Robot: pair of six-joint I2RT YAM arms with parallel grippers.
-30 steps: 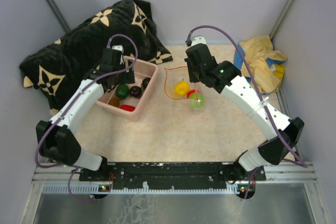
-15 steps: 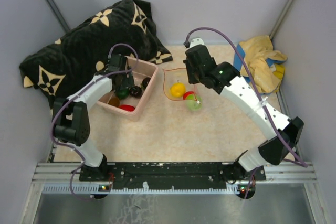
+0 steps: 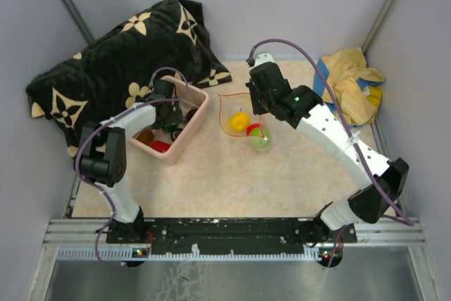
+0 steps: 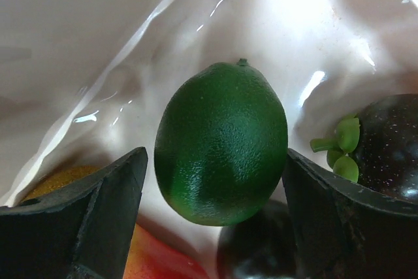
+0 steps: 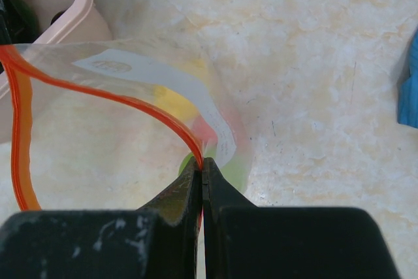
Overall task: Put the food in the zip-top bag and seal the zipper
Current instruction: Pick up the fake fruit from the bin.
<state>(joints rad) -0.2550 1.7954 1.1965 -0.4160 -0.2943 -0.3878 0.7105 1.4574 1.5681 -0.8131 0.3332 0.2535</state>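
1. On the tan table (image 3: 211, 185), the nearest piece of the food is a pale green fruit (image 3: 260, 141). It lies at the near end of the zip-top bag (image 5: 144, 80). A red piece (image 3: 255, 128) and a yellow fruit (image 3: 239, 120) sit just beyond it, inside the same clear plastic.
2. The right gripper (image 5: 202, 166) has its jaws pressed together on the zipper (image 5: 21, 135), pinching the orange-red strip at the bag's right side. The bag's mouth gapes open in a loop towards the left.
3. Left of the bag, the pink tub (image 3: 196, 123) holds the remaining food, with a red piece (image 3: 160, 146) at its near end.
4. The left gripper (image 4: 214, 156) reaches down into the tub. Its jaws are spread wide on either side of a dark green lime (image 4: 222, 142) and are not closed on it. A dark purple fruit (image 4: 392, 155) with a green leaf sits just beside the lime.
5. Farthest back, a black flower-patterned cushion (image 3: 106, 61) lies at the far left. A yellow cloth (image 3: 352, 79) is bunched at the far right.
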